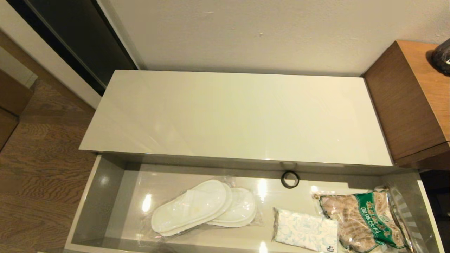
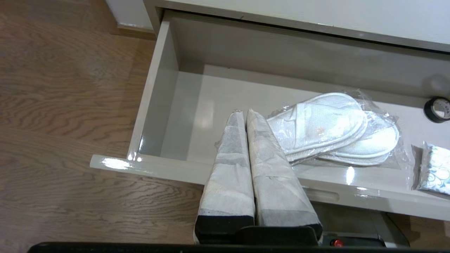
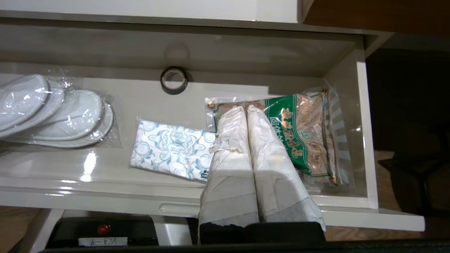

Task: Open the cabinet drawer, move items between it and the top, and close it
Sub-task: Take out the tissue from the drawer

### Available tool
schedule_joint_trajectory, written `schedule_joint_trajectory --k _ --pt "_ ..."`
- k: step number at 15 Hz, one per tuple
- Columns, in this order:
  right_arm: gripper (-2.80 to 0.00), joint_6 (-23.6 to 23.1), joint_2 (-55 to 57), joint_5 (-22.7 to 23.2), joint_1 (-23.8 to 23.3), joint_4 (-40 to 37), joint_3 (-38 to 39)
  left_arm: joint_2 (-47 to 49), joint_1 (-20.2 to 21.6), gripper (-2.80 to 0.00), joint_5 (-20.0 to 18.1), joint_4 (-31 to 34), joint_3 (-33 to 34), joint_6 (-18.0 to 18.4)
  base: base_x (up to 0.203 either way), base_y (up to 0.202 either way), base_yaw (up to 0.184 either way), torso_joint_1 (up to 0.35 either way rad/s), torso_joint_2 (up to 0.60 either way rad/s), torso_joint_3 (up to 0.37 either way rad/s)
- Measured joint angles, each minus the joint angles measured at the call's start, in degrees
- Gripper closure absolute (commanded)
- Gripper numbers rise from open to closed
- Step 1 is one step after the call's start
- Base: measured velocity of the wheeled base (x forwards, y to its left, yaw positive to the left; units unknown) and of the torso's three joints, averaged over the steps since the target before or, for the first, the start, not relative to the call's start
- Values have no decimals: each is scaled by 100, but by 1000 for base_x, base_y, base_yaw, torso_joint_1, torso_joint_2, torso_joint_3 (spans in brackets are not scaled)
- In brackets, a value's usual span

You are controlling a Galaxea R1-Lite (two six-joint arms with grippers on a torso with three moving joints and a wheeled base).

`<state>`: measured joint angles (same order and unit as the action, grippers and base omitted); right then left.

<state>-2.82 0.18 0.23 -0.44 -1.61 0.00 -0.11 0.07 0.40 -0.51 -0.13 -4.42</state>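
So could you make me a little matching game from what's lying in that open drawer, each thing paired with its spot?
Things:
1. slippers
2. tissue pack
3. snack bag
4. black ring

Places in the cabinet drawer:
A. far right end
B. against the back, alone
C. between the slippers and the snack bag
D. left of the other items

Pairs: 1-D, 2-C, 3-A, 4-B

Both grippers, left gripper and right gripper, are shut and hold nothing.

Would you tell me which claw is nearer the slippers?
Left. The left claw hovers just beside the slippers; the right claw is over the snack bag, farther away.
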Motion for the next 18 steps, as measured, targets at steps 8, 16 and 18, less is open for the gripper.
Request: schedule_joint_trajectory --k 8,16,18 --pt "0 -345 0 74 0 56 0 0 0 0 1 -6 4 0 0 0 0 0 0 0" --pt "0 -233 35 254 0 -833 -1314 0 0 0 -3 -9 4 4 0 0 0 0 0 0" --pt "0 -170 153 331 0 -2020 -2740 0 0 0 -2 -9 4 9 0 0 0 0 0 0"
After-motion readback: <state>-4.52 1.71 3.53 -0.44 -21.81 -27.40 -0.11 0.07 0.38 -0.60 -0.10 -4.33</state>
